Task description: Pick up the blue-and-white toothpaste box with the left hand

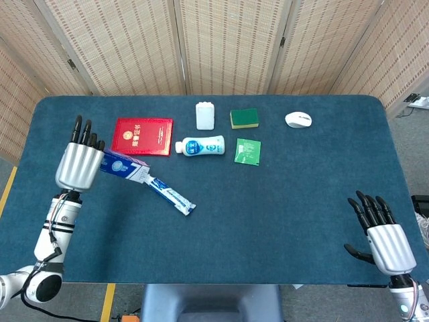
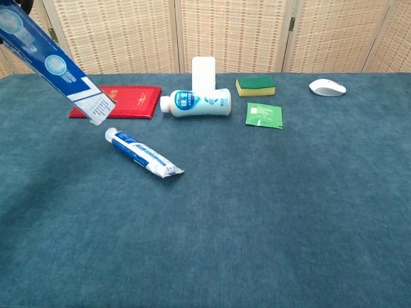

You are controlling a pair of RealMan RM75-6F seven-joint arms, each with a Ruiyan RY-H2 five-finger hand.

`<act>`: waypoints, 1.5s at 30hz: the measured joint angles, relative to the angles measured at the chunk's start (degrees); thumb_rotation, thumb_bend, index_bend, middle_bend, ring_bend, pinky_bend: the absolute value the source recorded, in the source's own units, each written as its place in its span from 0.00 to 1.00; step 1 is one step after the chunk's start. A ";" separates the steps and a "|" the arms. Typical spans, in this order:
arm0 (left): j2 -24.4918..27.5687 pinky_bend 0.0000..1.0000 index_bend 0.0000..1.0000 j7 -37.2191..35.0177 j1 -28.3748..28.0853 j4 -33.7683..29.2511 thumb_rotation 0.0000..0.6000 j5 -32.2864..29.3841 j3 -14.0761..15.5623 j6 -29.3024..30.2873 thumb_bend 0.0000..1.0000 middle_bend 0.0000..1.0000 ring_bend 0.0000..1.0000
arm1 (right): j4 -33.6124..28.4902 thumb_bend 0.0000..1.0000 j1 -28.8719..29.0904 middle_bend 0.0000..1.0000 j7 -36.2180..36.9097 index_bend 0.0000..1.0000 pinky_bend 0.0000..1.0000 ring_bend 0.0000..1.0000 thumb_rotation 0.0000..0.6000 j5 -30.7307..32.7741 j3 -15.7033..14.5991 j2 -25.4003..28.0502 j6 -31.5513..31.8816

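Left hand (image 1: 79, 163) grips the blue-and-white toothpaste box (image 2: 51, 66) aloft, open end tilted down; the toothpaste tube (image 2: 144, 154) lies on the table (image 2: 270, 212). Tilt the box while lifting. Right hand (image 1: 382, 235) rests open, empty.

**Indoor robot test area with screened backdrop**

A bench (image 1: 281, 221) covered in dark teal cloth stands before folding woven-reed screens (image 1: 221, 43). Grey floor with a yellow line (image 1: 8, 191) shows beside it, suggesting a lab rather than a home.
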 measured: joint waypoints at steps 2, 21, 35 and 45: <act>1.49 0.00 0.48 -0.58 0.20 0.52 1.00 2.24 0.10 -0.19 0.25 0.37 0.14 | 0.04 0.18 0.06 0.00 0.04 0.00 0.00 0.00 1.00 0.07 0.06 0.00 -0.08; 1.71 0.00 0.48 -23.85 4.49 -9.20 1.00 -6.02 -4.44 -8.70 0.25 0.37 0.14 | -0.15 0.18 0.20 0.00 -0.76 0.00 0.00 0.00 1.00 0.25 0.04 -0.11 -0.44; -7.54 0.00 0.06 -44.89 7.04 6.05 1.00 -6.54 -2.62 -24.62 0.22 0.02 0.00 | -0.17 0.18 0.32 0.00 -0.94 0.00 0.00 0.00 1.00 0.41 0.08 -0.20 -0.65; -9.57 0.00 0.00 -32.92 6.36 7.81 1.00 -7.21 0.53 -21.10 0.19 0.00 0.00 | -0.17 0.18 0.40 0.00 -1.04 0.00 0.00 0.00 1.00 0.66 0.15 -0.18 -0.85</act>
